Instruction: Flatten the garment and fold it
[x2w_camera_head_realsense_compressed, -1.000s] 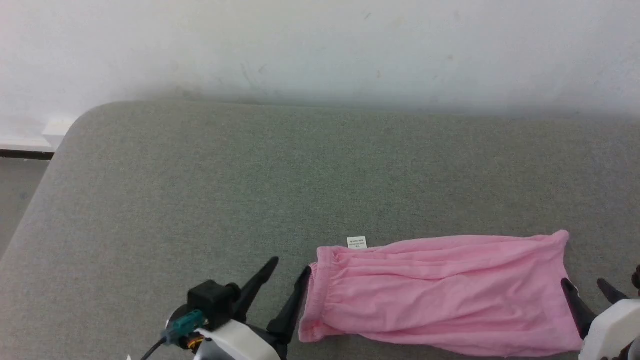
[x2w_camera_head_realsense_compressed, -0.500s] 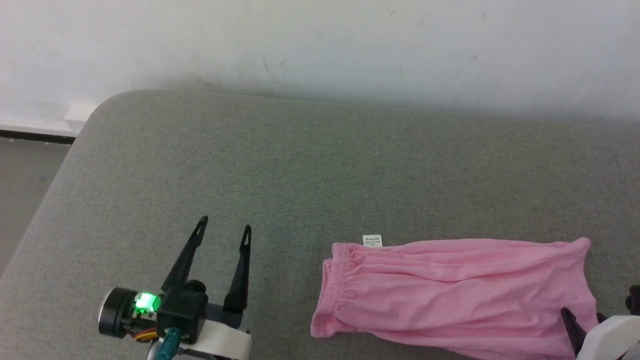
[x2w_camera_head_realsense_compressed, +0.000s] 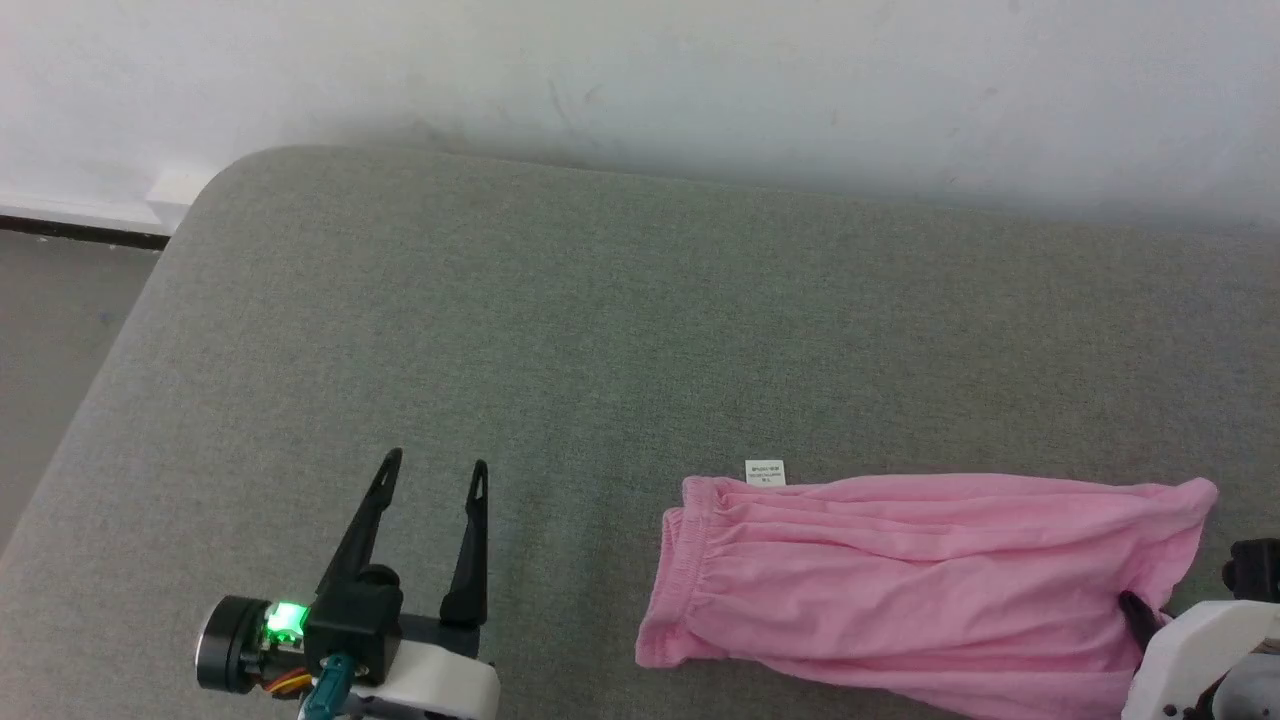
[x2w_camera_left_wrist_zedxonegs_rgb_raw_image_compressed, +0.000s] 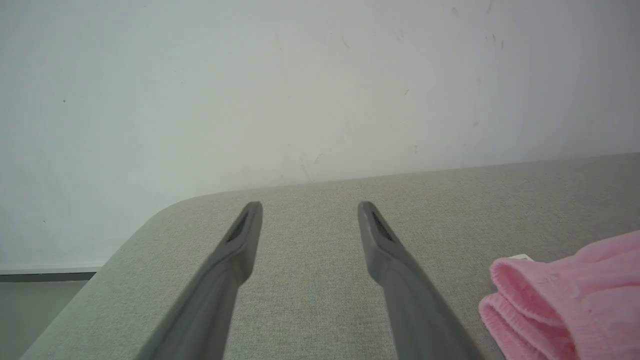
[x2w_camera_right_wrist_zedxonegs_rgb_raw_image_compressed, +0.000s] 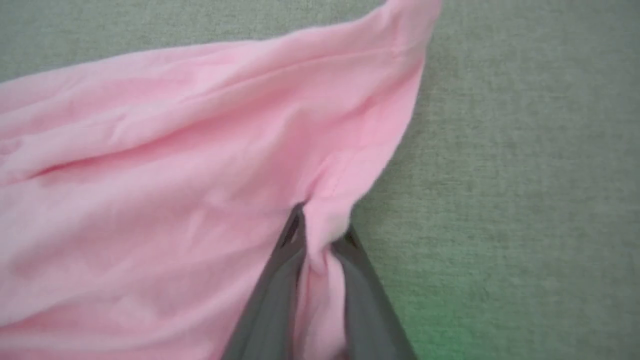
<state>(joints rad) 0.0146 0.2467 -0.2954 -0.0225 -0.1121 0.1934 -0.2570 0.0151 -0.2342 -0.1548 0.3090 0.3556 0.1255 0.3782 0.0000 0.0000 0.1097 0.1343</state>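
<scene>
Though open and just beside the cloth a second ago, now clamped on it with the right pincer: a pinch of pink hem bunched between the two dark fingers, plain to see from the right wrist. Meanwhile drawn back with the left pincer from the waistband to bare grey cover well to the left; set apart, holding nothing, touching nothing pink. Part of that apparent shift owed to the head camera turning, not to the things.

Lying lengthwise along the front edge of the tabletop, toward the front right corner: the garment, waistband end to the left, white tag poking out at the far side of that end, hem end to the right under the grip. Spread fairly flat, yet marked by long soft creases, so not quite smooth.

Judged from this: flattening seemingly near done, folding still to come. Probably next, pulling the hem end to the right, the whole garment sliding along the table. Gripped at one point only, and thin limp cloth at that, so likely to sag or drag at the far hem corner. Worth pulling low and slowly.
</scene>
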